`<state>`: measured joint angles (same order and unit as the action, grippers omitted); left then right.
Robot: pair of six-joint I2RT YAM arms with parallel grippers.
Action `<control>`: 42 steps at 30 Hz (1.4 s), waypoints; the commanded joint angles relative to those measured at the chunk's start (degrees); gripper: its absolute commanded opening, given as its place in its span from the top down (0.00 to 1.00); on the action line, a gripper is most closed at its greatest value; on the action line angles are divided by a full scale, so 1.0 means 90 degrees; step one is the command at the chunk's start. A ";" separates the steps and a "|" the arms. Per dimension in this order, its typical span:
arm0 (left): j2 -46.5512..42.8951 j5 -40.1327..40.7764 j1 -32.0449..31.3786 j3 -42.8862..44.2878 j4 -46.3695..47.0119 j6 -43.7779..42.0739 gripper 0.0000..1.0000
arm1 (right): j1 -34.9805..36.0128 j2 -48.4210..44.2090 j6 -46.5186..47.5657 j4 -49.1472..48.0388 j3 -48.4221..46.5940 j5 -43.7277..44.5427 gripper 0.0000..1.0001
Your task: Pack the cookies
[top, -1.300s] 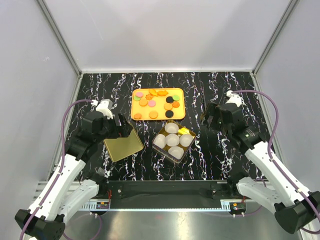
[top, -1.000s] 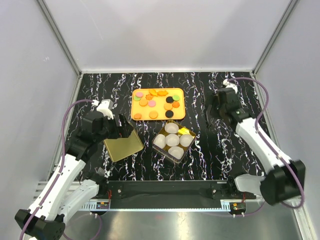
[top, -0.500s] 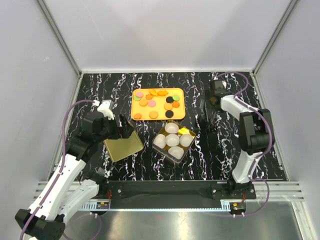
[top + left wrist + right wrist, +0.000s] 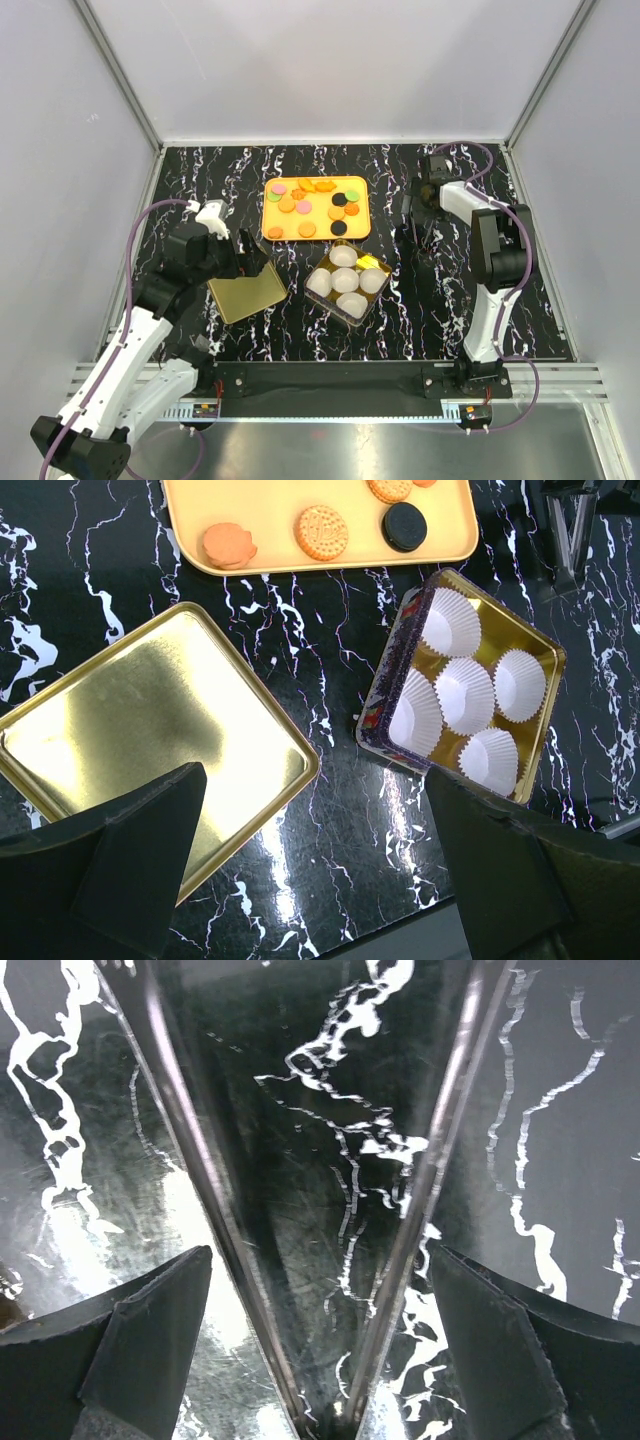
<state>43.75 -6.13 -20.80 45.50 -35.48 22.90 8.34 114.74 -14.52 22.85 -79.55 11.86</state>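
Toward the table's (image 4: pixel 200 180) near left corner, we see the left gripper (image 4: pixel 315 780) hovering over a gold lid (image 4: pixel 247 292) that lies flat, its jaws spread wide. Beside the lid, about mid-table, we find an open tin (image 4: pixel 383 268) holding five white paper cups (image 4: pixel 345 279). Farther back sits an orange tray (image 4: pixel 270 505), and all the cookies (image 4: pixel 307 229) lie on it. Right of the tray, nearer the right edge, the right gripper (image 4: pixel 320 1260) points down close over the marble, jaws likewise spread wide.
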 commanded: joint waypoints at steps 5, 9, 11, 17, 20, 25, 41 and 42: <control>0.0080 -0.0012 -0.0004 0.0004 0.0232 -0.0063 0.01 | 0.0001 0.0230 -0.0085 0.0507 -0.0263 -0.0448 0.06; 0.0120 0.0007 0.0006 0.0023 0.0232 -0.0054 0.01 | 0.0001 0.0239 -0.0222 0.0576 -0.0165 -0.0419 0.11; 0.0120 0.0007 0.0006 0.0023 0.0241 -0.0063 0.01 | 0.0001 0.0269 -0.0213 0.0634 -0.0214 -0.0303 0.17; 0.0071 0.0095 0.0006 0.0023 0.0203 -0.0054 0.01 | 0.0011 -0.0315 -0.0252 0.0732 -0.0292 -0.0224 0.39; 0.0022 0.0134 0.0006 0.0013 0.0193 -0.0034 0.01 | 0.0098 -0.0842 -0.0193 0.0995 -0.0467 -0.0088 0.39; -0.0036 0.0193 0.0006 0.0023 0.0144 -0.0024 0.01 | 0.0177 -0.1478 -0.0125 0.1318 -0.0692 -0.0214 0.39; -0.0544 0.0466 -0.0004 -0.0123 -0.0110 0.0103 0.01 | 0.1641 -0.2466 -0.0212 0.1914 -0.0897 0.0000 0.47; -0.0544 0.0457 -0.0004 -0.0123 -0.0100 0.0103 0.01 | 0.1758 -0.2427 -0.0222 0.1943 -0.0946 -0.0009 0.47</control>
<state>39.09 -3.40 -20.80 45.06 -37.78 23.81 19.94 95.44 -16.25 39.27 -84.38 10.46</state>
